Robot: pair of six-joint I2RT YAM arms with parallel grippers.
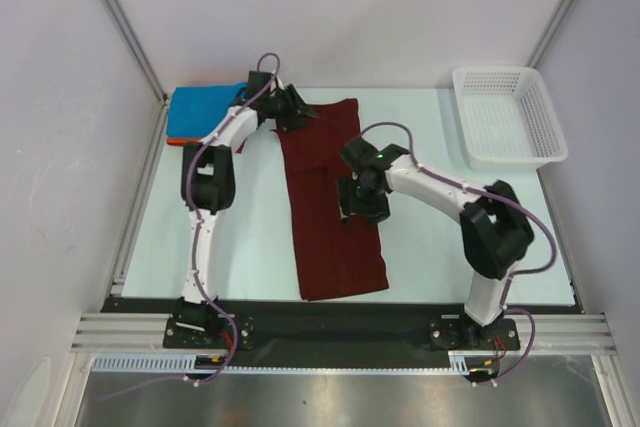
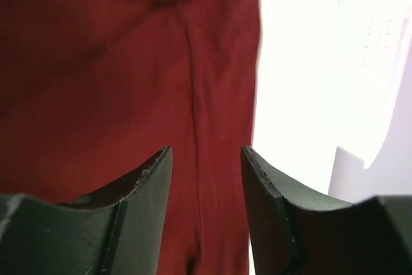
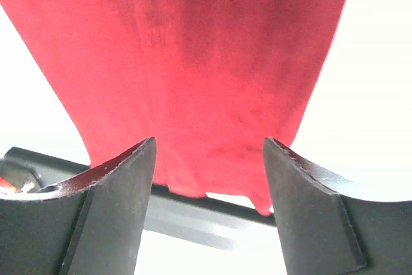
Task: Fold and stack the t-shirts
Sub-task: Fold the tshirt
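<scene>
Since it is folded lengthwise into one long strip, the dark maroon t-shirt (image 1: pixel 335 217) runs from upper centre of the top view down to lower centre. It lies flat on the counter (image 1: pixel 240 237), with its lower end near the front edge. One seam or fold line runs along it in the left wrist view.

Blue t-shirt (image 1: pixel 200 112) is at upper left of the top view, folded, near the back edge. It lies on the orange-red t-shirt (image 1: pixel 176 140), which shows only as a thin sliver along its lower edge. That stack is left of the maroon strip's top end; whether they touch is hidden by the arm.

Left claw (image 2: pixel 206 148) is at the upper-left corner of the maroon shirt, just right of the blue one. Its jaws are apart and nothing is pinched; red cloth shows through the gap between its fingers (image 2: pixel 145 191).

Right claw (image 3: pixel 209 138) hangs over the middle of the strip, toward its right edge. Its jaws are spread wide and grip nothing, with cloth and pale counter visible between them. It is not touching the cloth; contact with the cloth cannot be told for the left claw.

White mesh basket (image 1: pixel 495 72) is at upper right of the top view, well apart from the shirts.
</scene>
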